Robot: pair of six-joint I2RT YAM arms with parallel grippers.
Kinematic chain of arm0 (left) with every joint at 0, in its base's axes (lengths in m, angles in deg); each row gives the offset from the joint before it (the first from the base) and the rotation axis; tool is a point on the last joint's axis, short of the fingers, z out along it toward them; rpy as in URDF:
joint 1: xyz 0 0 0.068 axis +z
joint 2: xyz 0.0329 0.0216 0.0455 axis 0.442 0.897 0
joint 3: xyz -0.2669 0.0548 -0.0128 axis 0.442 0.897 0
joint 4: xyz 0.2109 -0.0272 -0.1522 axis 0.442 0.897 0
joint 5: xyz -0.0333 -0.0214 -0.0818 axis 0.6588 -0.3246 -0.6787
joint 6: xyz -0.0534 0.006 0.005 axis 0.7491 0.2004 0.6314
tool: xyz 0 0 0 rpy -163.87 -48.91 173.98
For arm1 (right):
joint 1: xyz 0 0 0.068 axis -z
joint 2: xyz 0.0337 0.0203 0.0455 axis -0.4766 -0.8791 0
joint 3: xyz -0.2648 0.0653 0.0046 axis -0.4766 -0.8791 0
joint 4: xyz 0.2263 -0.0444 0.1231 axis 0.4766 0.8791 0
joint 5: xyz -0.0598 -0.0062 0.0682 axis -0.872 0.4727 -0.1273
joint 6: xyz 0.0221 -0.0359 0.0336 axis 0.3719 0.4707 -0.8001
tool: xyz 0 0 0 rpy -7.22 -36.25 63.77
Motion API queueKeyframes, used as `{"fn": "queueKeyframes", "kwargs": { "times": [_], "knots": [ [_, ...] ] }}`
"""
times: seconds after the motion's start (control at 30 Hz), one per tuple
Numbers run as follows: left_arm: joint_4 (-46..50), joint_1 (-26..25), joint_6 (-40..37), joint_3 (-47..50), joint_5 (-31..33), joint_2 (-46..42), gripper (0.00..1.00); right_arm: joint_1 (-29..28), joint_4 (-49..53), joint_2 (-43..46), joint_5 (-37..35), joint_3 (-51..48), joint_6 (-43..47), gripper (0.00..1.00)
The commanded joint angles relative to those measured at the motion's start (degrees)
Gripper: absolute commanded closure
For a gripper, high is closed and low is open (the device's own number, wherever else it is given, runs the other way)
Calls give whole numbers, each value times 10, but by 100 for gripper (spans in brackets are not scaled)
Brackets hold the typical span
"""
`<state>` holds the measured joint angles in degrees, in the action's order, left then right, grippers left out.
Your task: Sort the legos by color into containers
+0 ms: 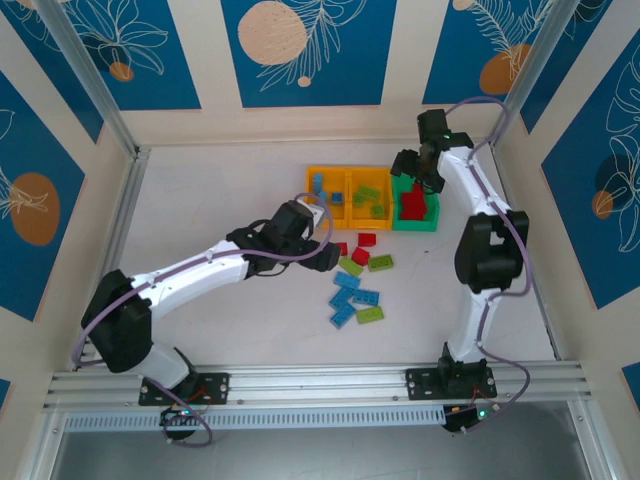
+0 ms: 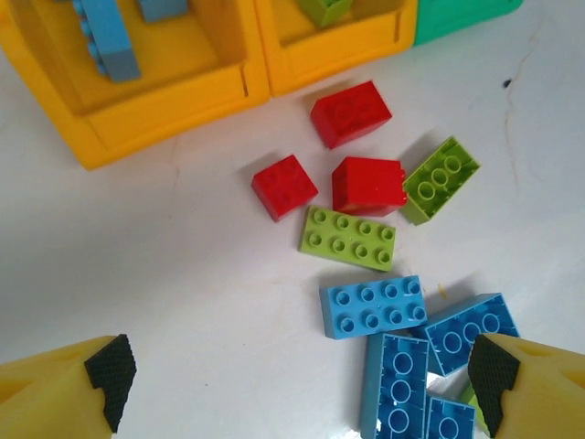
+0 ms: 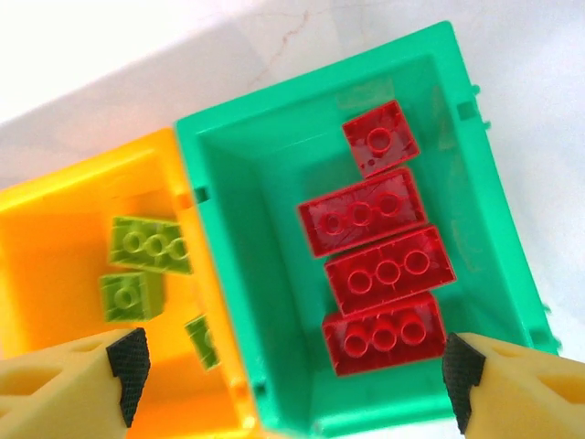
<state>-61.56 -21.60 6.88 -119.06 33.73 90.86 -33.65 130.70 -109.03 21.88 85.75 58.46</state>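
Note:
Three joined containers stand at the back: a yellow bin with blue legos, a yellow bin with lime ones, and a green bin with red ones. My right gripper hovers open over the green bin, nothing between its fingers. Several red legos lie inside, and lime legos are in the neighbouring yellow bin. My left gripper is open and empty above the loose pile. Below it lie blue legos, lime legos and red legos.
The loose pile spreads on the white table in front of the bins, between the two arms. Cage walls and aluminium posts ring the table. A rail runs along the near edge.

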Motion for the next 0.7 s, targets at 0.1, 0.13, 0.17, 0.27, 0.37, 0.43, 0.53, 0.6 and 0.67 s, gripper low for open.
{"fn": "queueKeyframes", "kwargs": {
  "times": [0.1,0.13,0.17,0.27,0.37,0.43,0.53,0.6,0.67],
  "knots": [
    [77,-42,16,-76,-28,74,8,5,-42,248,105,-181,-41,15],
    [88,-49,13,-89,-30,90,8,2,-49,282,115,-216,-45,15],
    [98,-54,12,-100,-30,105,8,1,-51,310,121,-242,-48,16],
    [135,-58,34,-143,-24,159,9,-3,-39,376,131,-308,-55,16],
    [163,-59,54,-190,-24,210,10,-3,-18,409,139,-346,-54,16],
    [178,-59,55,-225,-39,246,7,-4,-14,422,141,-364,-51,17],
    [201,-63,51,-266,-55,292,0,-4,-18,425,144,-371,-50,17],
    [223,-64,50,-290,-55,319,0,-5,-17,423,144,-365,-51,17],
    [237,-64,50,-305,-52,335,0,-6,-17,421,142,-360,-48,17]
  ]
}}
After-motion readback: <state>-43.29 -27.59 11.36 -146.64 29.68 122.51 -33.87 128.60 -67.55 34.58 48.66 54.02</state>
